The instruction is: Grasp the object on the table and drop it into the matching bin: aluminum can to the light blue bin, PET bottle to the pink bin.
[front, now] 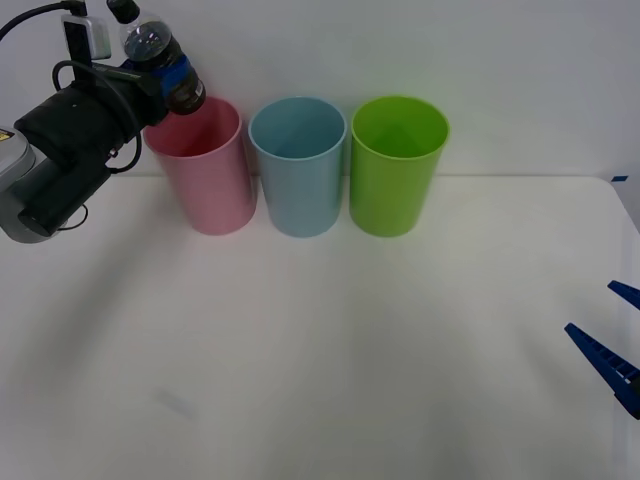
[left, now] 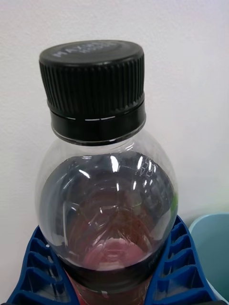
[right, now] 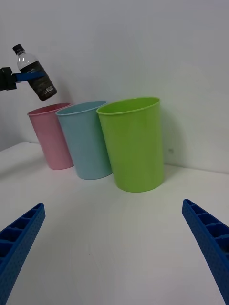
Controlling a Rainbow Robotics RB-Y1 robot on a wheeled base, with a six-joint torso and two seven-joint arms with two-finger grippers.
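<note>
the left gripper (front: 160,72) is clamped on the pet bottle (front: 160,58), held in the air at the far left just above the near-left rim of the pink bin (front: 203,170). the bottle tilts, cap up and away, base toward the bin's mouth, which looks like a pose set up for a drop. the light blue bin (front: 298,165) and a green bin (front: 397,163) stand beside it in a row on the table (front: 330,350). the right gripper (front: 612,345) waits at the right edge, fingers apart.

from the right wrist, the bottle (right: 34,72) hangs pinched by blue fingers (right: 26,76) over the pink bin (right: 50,138), clear of its rim.

from the left wrist, the bottle (left: 107,190) sits between ribbed fingers (left: 36,267), gripped around its body below the shoulder, with the light blue bin's rim (left: 212,248) beside it.
</note>
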